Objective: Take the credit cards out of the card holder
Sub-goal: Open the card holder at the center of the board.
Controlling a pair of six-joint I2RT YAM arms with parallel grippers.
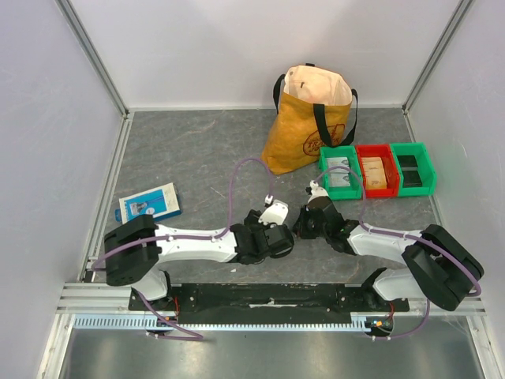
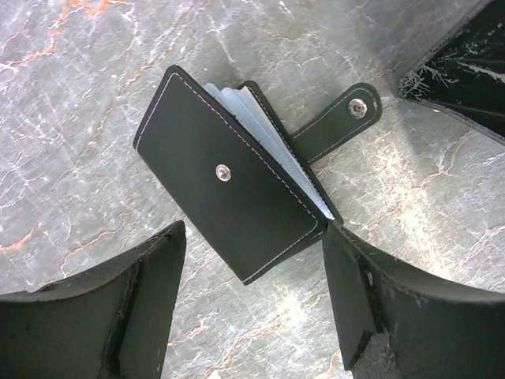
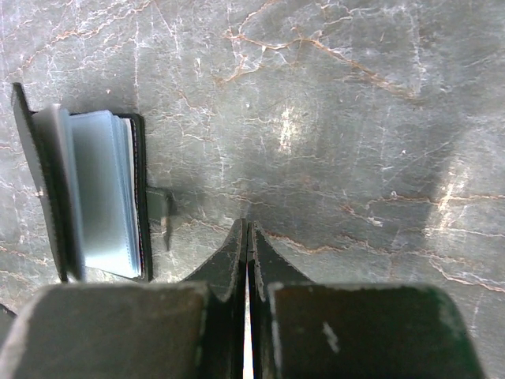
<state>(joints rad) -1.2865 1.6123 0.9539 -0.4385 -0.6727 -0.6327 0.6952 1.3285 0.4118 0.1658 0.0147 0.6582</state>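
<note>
"Black stitched leather, by the look of it. The card holder [image 2: 229, 205] lay flat on the grey counter [image 2: 71, 95], close to the middle of its near edge, between the two arms."

"Fastened?"

"No. Its tab [image 2: 339, 118] was undone and stuck out to one side. The cover gaped enough to show the credit cards [image 2: 272, 138], a pale blue-grey stack, all inside. A silver stud [image 2: 224, 173] sat on the upper cover."

"And the hands?"

"The left hand [image 2: 252, 234] hung over the holder with its fingers spread wide on either side. One finger was at a corner of it, though I could not tell whether it touched, and the other was apart from it. It held nothing. The right hand [image 3: 247, 230] was pressed shut and empty, just beside the holder's open edge."

"So which step?"

"The start, I judged, since no card was out. The next move would call for one hand to pin or grip the cover. The other would then work a fingertip onto a card's edge and draw it out. Thin cards packed that close would likely resist, and so light a holder could slide."
</note>
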